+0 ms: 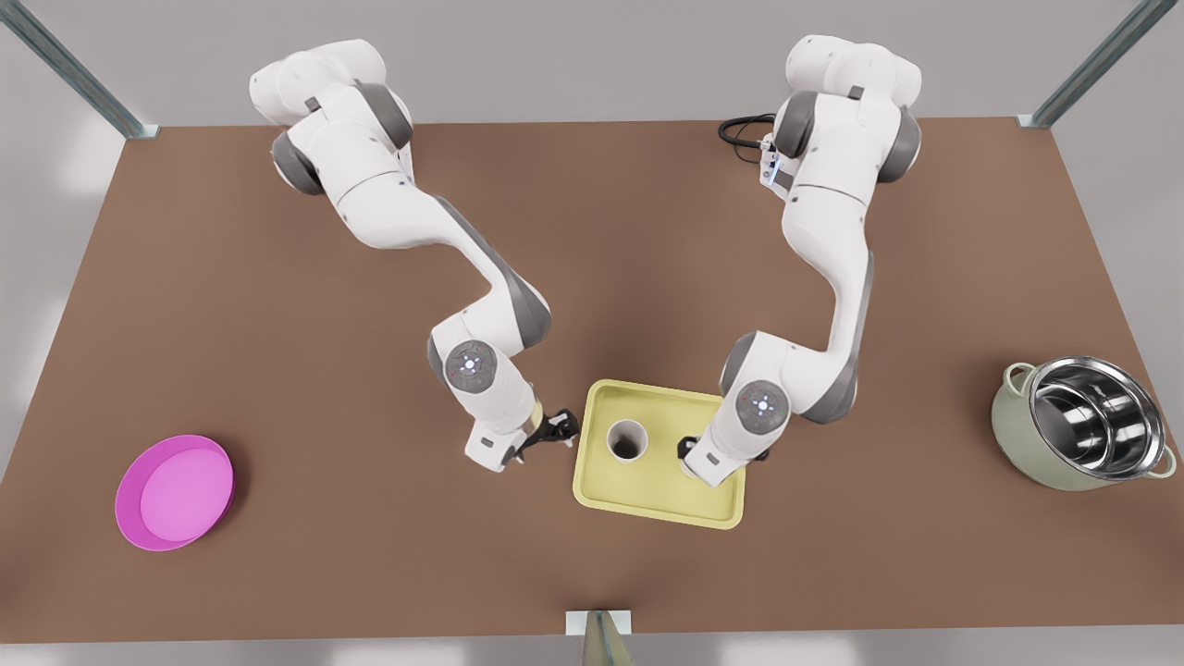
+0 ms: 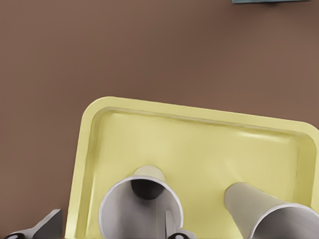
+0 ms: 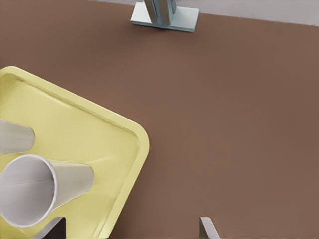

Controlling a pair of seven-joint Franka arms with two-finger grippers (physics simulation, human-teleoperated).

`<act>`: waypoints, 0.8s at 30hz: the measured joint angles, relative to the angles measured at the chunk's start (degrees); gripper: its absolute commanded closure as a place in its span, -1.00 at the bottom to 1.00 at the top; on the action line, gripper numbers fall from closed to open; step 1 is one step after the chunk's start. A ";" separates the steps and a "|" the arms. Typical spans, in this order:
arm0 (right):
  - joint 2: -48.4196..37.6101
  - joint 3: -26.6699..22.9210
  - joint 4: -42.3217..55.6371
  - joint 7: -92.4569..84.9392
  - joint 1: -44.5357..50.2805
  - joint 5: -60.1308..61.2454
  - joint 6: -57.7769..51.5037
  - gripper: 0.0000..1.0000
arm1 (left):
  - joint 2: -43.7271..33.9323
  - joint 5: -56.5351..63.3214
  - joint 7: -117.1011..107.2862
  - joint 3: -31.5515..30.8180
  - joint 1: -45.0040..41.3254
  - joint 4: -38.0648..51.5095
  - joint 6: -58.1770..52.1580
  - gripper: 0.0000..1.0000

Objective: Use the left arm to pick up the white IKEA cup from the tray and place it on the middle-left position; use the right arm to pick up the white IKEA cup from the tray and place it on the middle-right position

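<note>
Two cups (image 1: pixel 626 439) on tray (image 1: pixel 592 481), light, rigid, slick; I'd pinch rims. Left tool (image 1: pixel 546 433) at 9 o'clock, right tool (image 1: pixel 686 450) at 3: both spread, empty.

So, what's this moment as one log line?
left end effector: open, at tray edge | right end effector: open, over tray | cups: both on tray

A matt brown tabletop (image 1: pixel 277 388) carries a pale yellow tray (image 1: pixel 661 495) of smooth, plastic-looking finish with a soft sheen along its rim. Two white cups (image 2: pixel 142 211) (image 3: pixel 30 196) on it look matt and smooth. Near one end of the table sits a glossy pink plate (image 1: pixel 174 493); near the other, a pot (image 1: pixel 1078 435) with mirror-bright metal inside and a dull grey-green outside.
</note>
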 measured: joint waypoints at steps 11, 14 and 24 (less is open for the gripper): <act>4.46 -0.67 7.03 9.50 5.68 -0.05 4.23 -0.99 | 1.20 -0.41 -4.41 0.07 1.26 -3.17 0.89 -1.00; 6.12 -1.28 7.36 11.97 6.74 -0.04 5.32 -0.98 | 2.32 -0.58 -5.22 0.03 1.20 -3.16 1.18 -0.91; 10.41 -3.43 7.35 17.94 9.48 0.04 6.84 -0.98 | 2.84 -7.02 -7.78 -0.03 1.18 -2.15 3.58 0.68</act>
